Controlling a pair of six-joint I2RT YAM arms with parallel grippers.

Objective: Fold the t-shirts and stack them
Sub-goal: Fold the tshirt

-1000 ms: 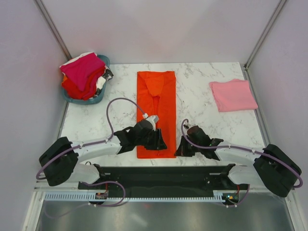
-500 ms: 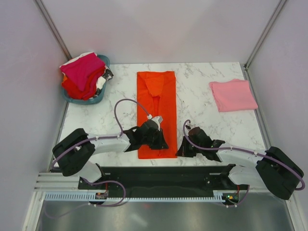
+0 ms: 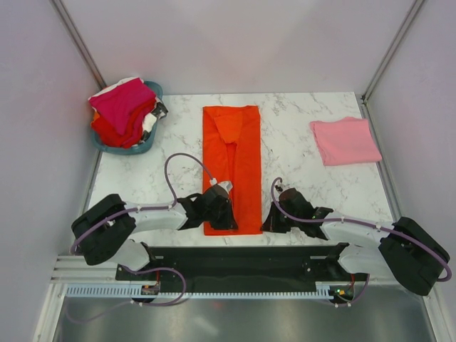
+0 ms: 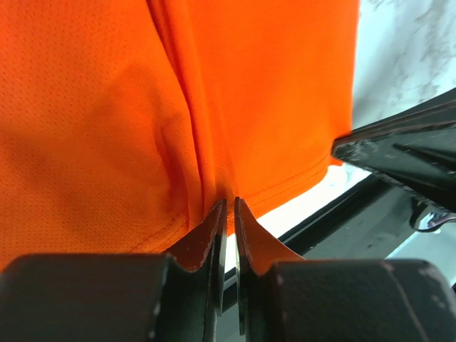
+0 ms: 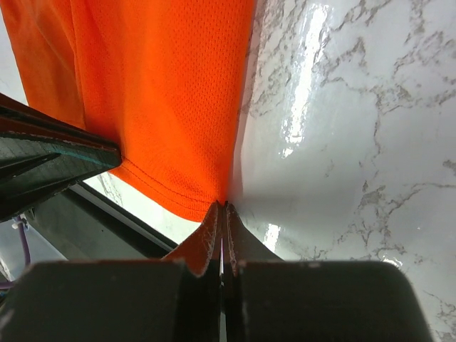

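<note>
An orange-red t-shirt (image 3: pixel 231 153) lies as a long narrow strip down the middle of the table. My left gripper (image 3: pixel 217 214) sits at the middle of its near hem. In the left wrist view the jaws (image 4: pixel 229 203) are pinched on a ridge of the orange cloth (image 4: pixel 107 107). My right gripper (image 3: pixel 269 222) is at the near right corner. In the right wrist view its tips (image 5: pixel 223 205) are shut on the corner of the shirt (image 5: pixel 164 92). A folded light pink t-shirt (image 3: pixel 345 140) lies at the right. Magenta, red and white t-shirts (image 3: pixel 121 107) are heaped in the basket.
The teal plastic basket (image 3: pixel 133 149) stands at the back left corner. White marble table (image 3: pixel 299 178) shows between the orange strip and the pink shirt. The black base rail (image 3: pixel 235 256) runs along the near edge, close behind both grippers.
My left gripper has slid left and nearer along the orange shirt's near end and closed on the hem. The right gripper has hardly moved and stays shut.
</note>
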